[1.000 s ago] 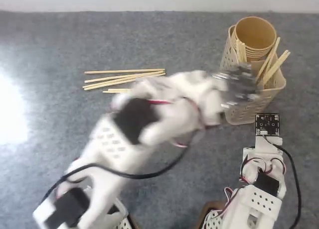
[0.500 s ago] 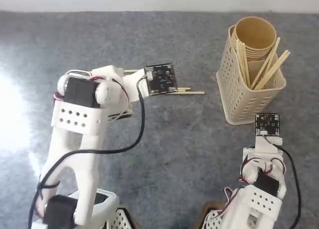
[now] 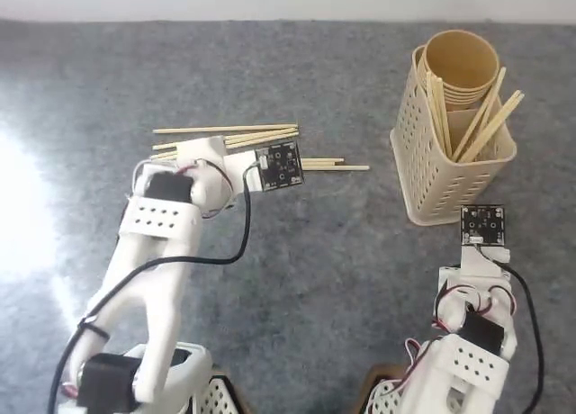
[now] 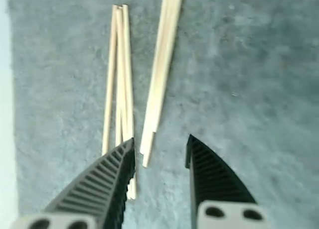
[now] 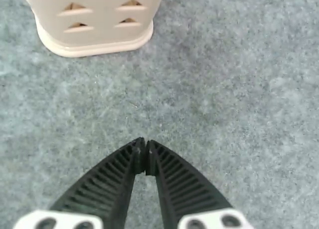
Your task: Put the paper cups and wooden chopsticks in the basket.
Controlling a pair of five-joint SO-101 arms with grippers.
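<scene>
Loose wooden chopsticks (image 3: 225,135) lie on the grey carpet in two bunches, and one bunch (image 3: 335,166) pokes out toward the basket. My left gripper (image 4: 160,142) hangs open just above them. The end of one pair (image 4: 149,139) lies between its fingers, and a second bunch (image 4: 119,74) lies beside it. The cream perforated basket (image 3: 432,175) stands at the right, holding stacked paper cups (image 3: 461,61) and several chopsticks (image 3: 486,117). My right gripper (image 5: 144,152) is shut on nothing, low over the carpet in front of the basket's base (image 5: 94,37).
The left arm's body (image 3: 153,243) stretches from the near edge up to the chopsticks. The right arm (image 3: 483,225) stands close in front of the basket. A pale wall strip (image 3: 288,0) borders the far edge of the carpet.
The left arm has swung away from the basket to the left and come down over the loose chopsticks. The right arm has kept still.
</scene>
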